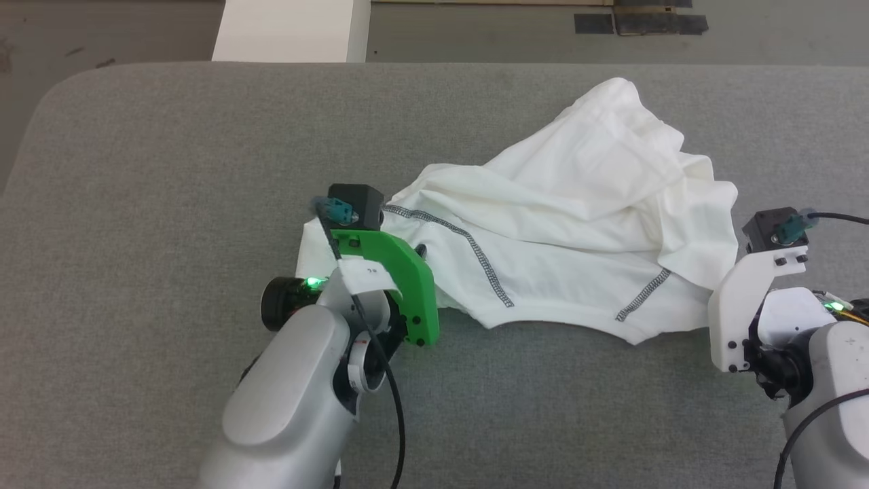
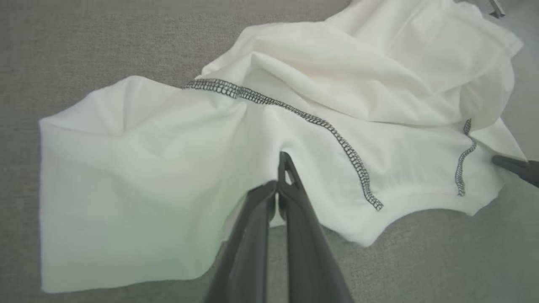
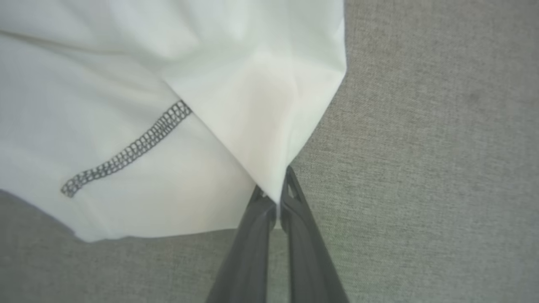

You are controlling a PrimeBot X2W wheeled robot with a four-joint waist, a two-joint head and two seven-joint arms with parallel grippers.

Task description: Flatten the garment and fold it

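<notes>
The garment (image 1: 563, 217) is a white shirt with dark zigzag stitching, lying crumpled on the grey table, bunched higher toward the back right. My left gripper (image 2: 280, 176) is shut on the garment (image 2: 147, 168) near its front hem, with cloth pinched between the dark fingers. In the head view a green mount (image 1: 400, 285) covers most of that gripper at the shirt's left end. My right gripper (image 3: 276, 185) is shut on a folded corner of the garment (image 3: 126, 84) at its right front end, under the white wrist mount (image 1: 740, 305).
A grey cloth-covered table (image 1: 170, 170) spreads wide to the left and front of the shirt. A rigid white box (image 1: 292, 30) stands beyond the far edge. Dark tape patches (image 1: 638, 24) mark the floor at the back right.
</notes>
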